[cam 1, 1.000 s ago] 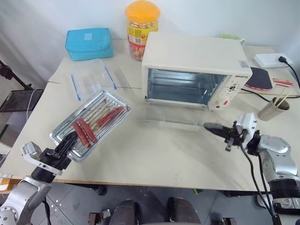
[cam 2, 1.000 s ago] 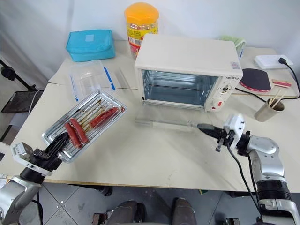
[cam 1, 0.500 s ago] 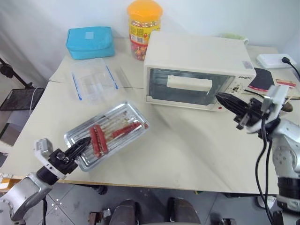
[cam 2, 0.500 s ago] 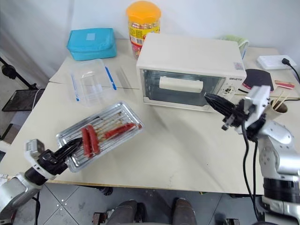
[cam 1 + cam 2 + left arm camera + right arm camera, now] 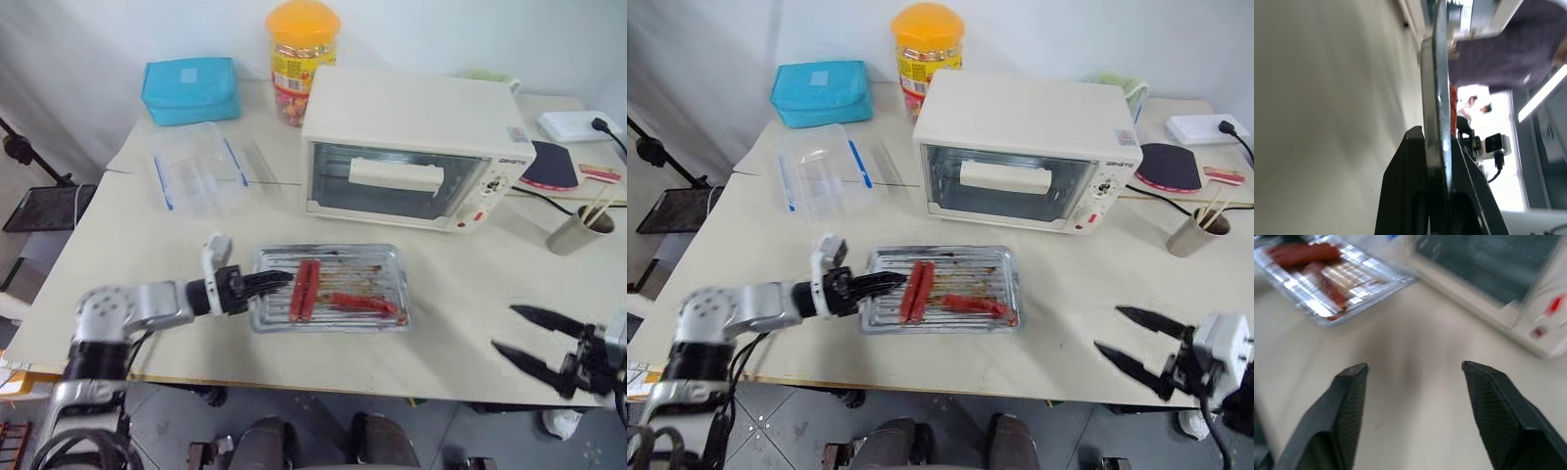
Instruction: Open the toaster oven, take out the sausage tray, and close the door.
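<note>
Shiny metal sausage tray (image 5: pixel 333 287) sits mid-table, near side of the toaster oven (image 5: pixel 411 147), w/ door (image 5: pixel 397 181) shut; left edge hidden under left gripper (image 5: pixel 266 283), clenched on the rim. 3 red sausages, maybe more—hard to count. Right gripper (image 5: pixel 1136 339) at near right, spread wide, empty.

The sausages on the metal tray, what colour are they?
The sausages are red, clearest in the left eye view.
</note>
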`<state>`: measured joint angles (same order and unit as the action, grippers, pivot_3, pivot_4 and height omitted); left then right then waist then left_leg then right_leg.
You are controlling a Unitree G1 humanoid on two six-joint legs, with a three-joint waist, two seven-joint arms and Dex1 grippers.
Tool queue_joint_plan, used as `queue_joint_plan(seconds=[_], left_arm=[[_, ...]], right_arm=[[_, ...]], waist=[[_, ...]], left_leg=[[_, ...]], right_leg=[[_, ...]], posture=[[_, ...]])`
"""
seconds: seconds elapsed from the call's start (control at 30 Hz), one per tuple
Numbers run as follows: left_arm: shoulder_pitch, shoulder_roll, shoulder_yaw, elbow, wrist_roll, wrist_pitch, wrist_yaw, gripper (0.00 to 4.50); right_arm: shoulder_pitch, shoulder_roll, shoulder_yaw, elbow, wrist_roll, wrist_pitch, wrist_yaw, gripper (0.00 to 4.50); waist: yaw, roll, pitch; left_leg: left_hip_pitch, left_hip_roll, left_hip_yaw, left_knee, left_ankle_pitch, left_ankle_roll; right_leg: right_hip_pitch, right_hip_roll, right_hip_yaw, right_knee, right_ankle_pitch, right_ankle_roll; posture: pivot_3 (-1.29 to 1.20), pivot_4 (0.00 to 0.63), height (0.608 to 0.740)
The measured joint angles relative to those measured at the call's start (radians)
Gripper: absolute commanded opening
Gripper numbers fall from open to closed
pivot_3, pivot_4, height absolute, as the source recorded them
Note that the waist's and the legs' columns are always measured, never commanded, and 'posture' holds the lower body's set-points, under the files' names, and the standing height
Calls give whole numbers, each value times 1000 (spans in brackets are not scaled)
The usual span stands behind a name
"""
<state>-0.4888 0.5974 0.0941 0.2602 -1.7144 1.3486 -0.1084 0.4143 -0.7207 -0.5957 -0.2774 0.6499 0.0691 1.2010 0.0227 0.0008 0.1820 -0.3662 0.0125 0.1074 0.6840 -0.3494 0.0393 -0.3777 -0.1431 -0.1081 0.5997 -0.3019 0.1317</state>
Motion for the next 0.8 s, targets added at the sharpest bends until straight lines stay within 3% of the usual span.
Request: queue_joint_plan(seconds=[0.03, 0.17, 0.47, 0.63, 0.8], left_arm=[[-105, -38, -72, 64, 123, 13, -65, 0], [-220, -101, -157, 158, 324, 29, -189, 0], [-328, -235, -178, 265, 616, -4, -338, 0], [-323, -274, -137, 265, 702, 4, -344, 1414], [-273, -242, -104, 182, 729, 48, -376, 2871]], right_arm=[[47, 27, -4, -63, 5, -1, 3, 4454], [85, 42, -17, -153, 32, 0, -20, 4454], [154, 61, -39, -192, 44, 7, -44, 4454], [155, 62, -39, -192, 43, 7, -55, 4500], [134, 60, -35, -190, 42, 9, -56, 4500]], waist=[[3, 0, 0], [1, 0, 0], [20, 1, -1], [28, 1, -1], [15, 1, -1]], left_leg=[[-1, 0, 0, 0, 1, -1], [-1, 0, 1, 0, 0, -2], [-1, 1, 0, 0, 1, -3], [-1, 1, 0, 0, 1, -2], [-2, 2, -1, -1, 1, -2]], right_leg=[[0, 2, 1, -1, 0, 0], [-1, 4, 2, -2, 0, 0], [0, 3, 2, -4, 1, 1], [0, 1, 2, -4, 1, 2], [-1, 2, 1, -4, 1, 2]], posture=[[0, 150, 740], [0, 150, 740], [0, 150, 740], [0, 150, 740], [0, 150, 740]])
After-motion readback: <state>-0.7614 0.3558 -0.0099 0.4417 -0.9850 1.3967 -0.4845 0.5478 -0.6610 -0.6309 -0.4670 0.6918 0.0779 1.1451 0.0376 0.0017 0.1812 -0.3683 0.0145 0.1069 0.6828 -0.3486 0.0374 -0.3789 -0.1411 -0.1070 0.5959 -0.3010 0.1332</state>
